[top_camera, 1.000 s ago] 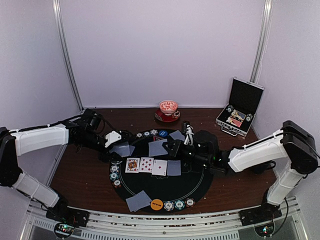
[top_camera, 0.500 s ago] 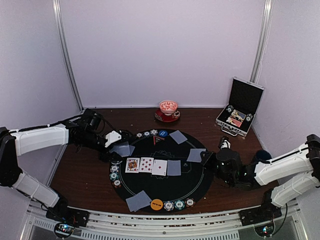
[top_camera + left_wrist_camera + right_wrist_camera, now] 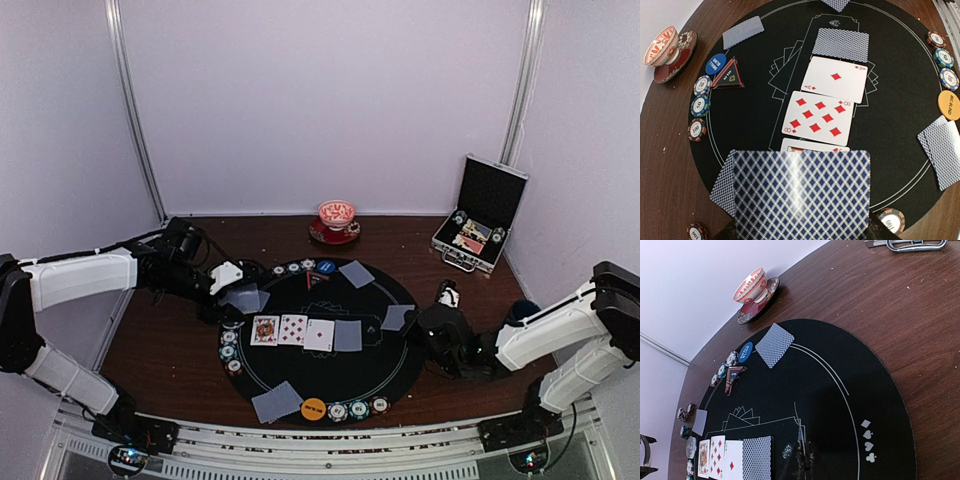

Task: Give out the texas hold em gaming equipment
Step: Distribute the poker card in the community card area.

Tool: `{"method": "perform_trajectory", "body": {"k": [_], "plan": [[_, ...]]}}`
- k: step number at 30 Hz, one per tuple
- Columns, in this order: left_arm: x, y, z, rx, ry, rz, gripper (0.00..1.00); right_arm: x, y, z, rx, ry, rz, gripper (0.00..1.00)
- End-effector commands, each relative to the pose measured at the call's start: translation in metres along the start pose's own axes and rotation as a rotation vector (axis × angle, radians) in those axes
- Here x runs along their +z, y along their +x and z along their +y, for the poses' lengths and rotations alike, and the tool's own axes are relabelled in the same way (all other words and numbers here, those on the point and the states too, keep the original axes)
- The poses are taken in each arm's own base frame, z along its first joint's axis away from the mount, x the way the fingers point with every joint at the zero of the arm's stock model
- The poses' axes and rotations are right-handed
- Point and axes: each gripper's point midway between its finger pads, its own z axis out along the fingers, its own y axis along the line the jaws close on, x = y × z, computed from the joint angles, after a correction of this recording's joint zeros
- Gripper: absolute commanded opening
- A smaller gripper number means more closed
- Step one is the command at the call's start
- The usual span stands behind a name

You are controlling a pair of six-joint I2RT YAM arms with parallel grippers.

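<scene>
Left of the round black mat [image 3: 330, 375], the left arm [image 3: 80, 277] has smooth white shell links between black joint housings, thin black cables looping over its dark wrist and a small white block near its tip. Right of the mat, the right arm [image 3: 545, 328] matches it: white shells, a chunky black elbow housing and a black wrist.

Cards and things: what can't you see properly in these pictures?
Left wrist view: the third face-up card is mostly covered by the blurry deck near the camera.
Top view: what's inside the case is too small to tell.
Right wrist view: the right hand is dark against the mat and cut off by the bottom edge.
</scene>
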Motion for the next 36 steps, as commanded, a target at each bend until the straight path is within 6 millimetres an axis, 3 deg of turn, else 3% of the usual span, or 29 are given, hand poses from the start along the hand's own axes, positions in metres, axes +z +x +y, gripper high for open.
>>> {"method": "perform_trajectory", "body": {"k": [1, 13, 21, 36], "plan": [[0.0, -0.008, 0.004, 0.022, -0.01, -0.031, 0.62, 0.007, -0.009, 0.006, 0.018, 0.007, -0.043, 0.0], [0.0, -0.008, 0.004, 0.024, -0.01, -0.03, 0.62, 0.033, 0.013, 0.014, 0.057, -0.027, 0.035, 0.0], [0.0, -0.007, 0.005, 0.024, -0.012, -0.028, 0.62, 0.03, 0.026, 0.008, 0.055, -0.03, 0.105, 0.3], [0.001, -0.007, 0.005, 0.02, -0.011, -0.024, 0.62, 0.013, 0.069, 0.006, -0.015, -0.015, 0.219, 0.38]]}}
